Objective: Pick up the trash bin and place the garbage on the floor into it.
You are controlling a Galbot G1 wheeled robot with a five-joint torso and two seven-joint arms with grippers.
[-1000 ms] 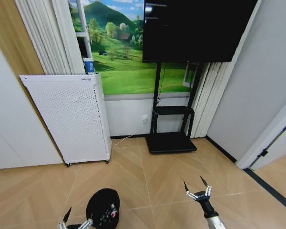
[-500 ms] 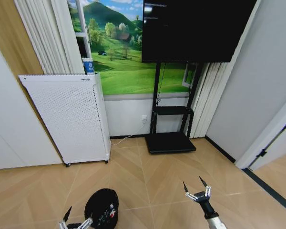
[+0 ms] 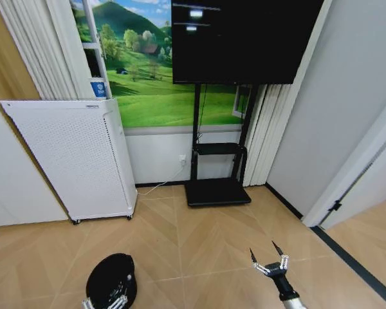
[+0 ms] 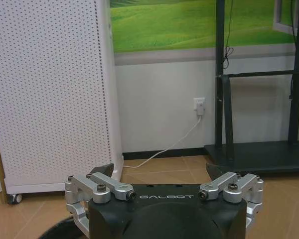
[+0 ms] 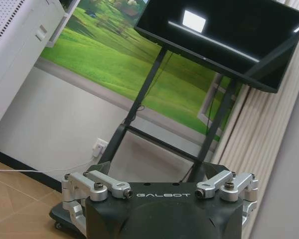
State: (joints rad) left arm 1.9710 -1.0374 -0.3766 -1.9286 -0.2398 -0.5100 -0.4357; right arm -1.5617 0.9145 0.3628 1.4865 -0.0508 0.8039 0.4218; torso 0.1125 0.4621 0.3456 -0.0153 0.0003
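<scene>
The bin (image 3: 110, 282) is seen on the floor at the left claw (image 3: 105, 302), which is not gripping it, the right claw (image 3: 268, 255) spread; it could be tipped.

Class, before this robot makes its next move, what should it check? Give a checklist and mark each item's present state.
1. Right gripper free: ok, open, empty, above bare floor.
2. Left gripper at the trash bin: ok, at the bin's near rim.
3. Left gripper gripping the bin: not ok, its fingers stand spread in the left wrist view.
4. Bin upright: ok, its mouth faces up.
5. Garbage located: cannot tell, small pale bits inside the bin are too small to identify.
6. Room around the bin: ok, the white appliance and TV stand stand back by the wall.
</scene>
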